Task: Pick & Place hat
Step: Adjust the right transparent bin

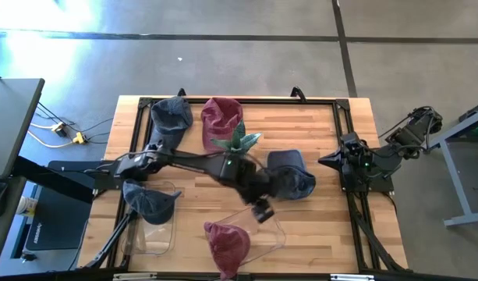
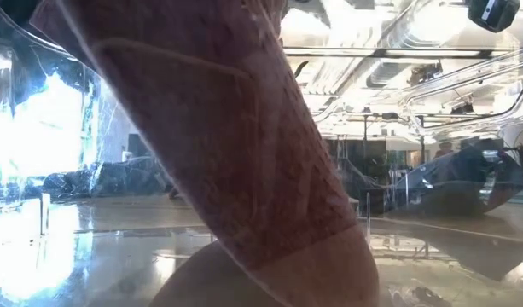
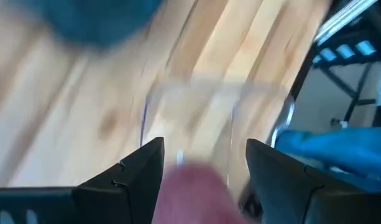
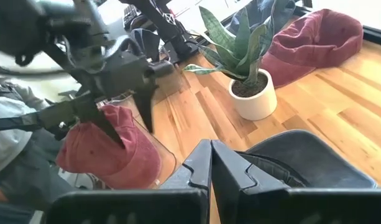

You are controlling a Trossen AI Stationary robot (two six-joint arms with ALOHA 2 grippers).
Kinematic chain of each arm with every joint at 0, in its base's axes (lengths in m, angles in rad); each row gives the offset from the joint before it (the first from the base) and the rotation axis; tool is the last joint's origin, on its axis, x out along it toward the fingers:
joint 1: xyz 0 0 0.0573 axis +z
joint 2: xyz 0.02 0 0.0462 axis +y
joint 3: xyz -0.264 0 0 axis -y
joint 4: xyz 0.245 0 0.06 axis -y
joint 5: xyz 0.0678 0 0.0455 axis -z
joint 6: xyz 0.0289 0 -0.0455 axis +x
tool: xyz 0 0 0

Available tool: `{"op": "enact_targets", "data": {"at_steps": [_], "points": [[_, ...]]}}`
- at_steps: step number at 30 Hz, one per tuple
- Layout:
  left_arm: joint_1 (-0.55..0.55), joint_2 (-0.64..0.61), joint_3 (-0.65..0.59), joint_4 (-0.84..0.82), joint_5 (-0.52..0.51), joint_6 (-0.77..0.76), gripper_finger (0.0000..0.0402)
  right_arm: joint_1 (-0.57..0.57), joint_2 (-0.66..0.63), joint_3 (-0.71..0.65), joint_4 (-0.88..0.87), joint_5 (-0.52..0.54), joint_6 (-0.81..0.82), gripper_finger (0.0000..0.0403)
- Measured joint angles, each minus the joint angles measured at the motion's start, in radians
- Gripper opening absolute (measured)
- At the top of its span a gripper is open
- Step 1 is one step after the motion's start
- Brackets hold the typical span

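A red hat (image 1: 227, 243) lies in a clear plastic container (image 1: 276, 232) by the table's near edge. It fills the low view (image 2: 244, 128) close up. My left gripper (image 1: 262, 209) is moving, part open, well above it and off to one side. In the left wrist view the hat's crown (image 3: 193, 196) shows low between the two fingers, with a gap on each side. The right wrist view shows that gripper (image 4: 131, 118) spread in front of the hat (image 4: 109, 155). My right gripper (image 4: 210, 163) is shut and waits at the table's right side (image 1: 332, 161), above a dark blue hat (image 4: 302, 155).
A blue hat (image 1: 149, 201) sits in a second clear bin (image 1: 157, 238) at the left. A dark blue hat (image 1: 172, 115) and a red hat (image 1: 221, 117) lie at the far edge. A potted plant (image 1: 239, 142) stands mid-table, with another dark blue hat (image 1: 292, 176) to its right.
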Motion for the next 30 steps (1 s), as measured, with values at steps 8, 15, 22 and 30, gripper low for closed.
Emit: {"op": "enact_targets", "data": {"at_steps": [8,15,22,30], "points": [[-0.092,0.034,-0.073,-0.143,-0.081,-0.188,0.0222,0.0,0.0,0.0,0.001,0.034,-0.018,0.0005],[-0.095,0.06,-0.171,-0.088,-0.094,-0.231,0.0186,0.0,0.0,0.0,0.008,0.015,-0.016,0.0005],[-0.078,0.096,-0.198,-0.05,-0.127,-0.215,0.0149,0.0,0.0,0.0,0.017,-0.035,-0.014,0.0003],[-0.073,0.133,-0.192,0.013,-0.112,-0.079,0.0101,0.0,0.0,0.0,0.031,-0.036,-0.017,0.0007]]}}
